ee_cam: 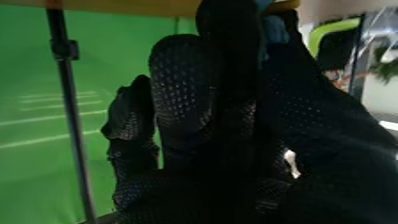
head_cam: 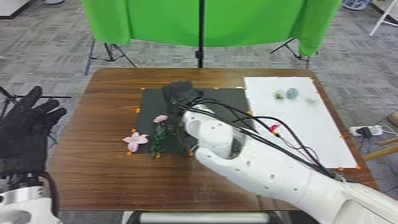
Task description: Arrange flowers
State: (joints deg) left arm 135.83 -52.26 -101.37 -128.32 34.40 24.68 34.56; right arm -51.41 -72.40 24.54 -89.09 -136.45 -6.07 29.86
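In the head view, the right hand is over the far part of the dark mat. A pale pink lily lies at the mat's near left corner, beside a pink bloom on a leafy green stem. Part of the mat is hidden under the right arm. My left hand is off the table's left side, open. In the right wrist view, the right hand has its fingers extended. A small blue patch shows beside its thumb; I cannot tell what it is.
A white sheet covers the table's right part, with small greenish things near its far end. A small red thing is beside the right arm. Behind the wooden table stands a green backdrop.
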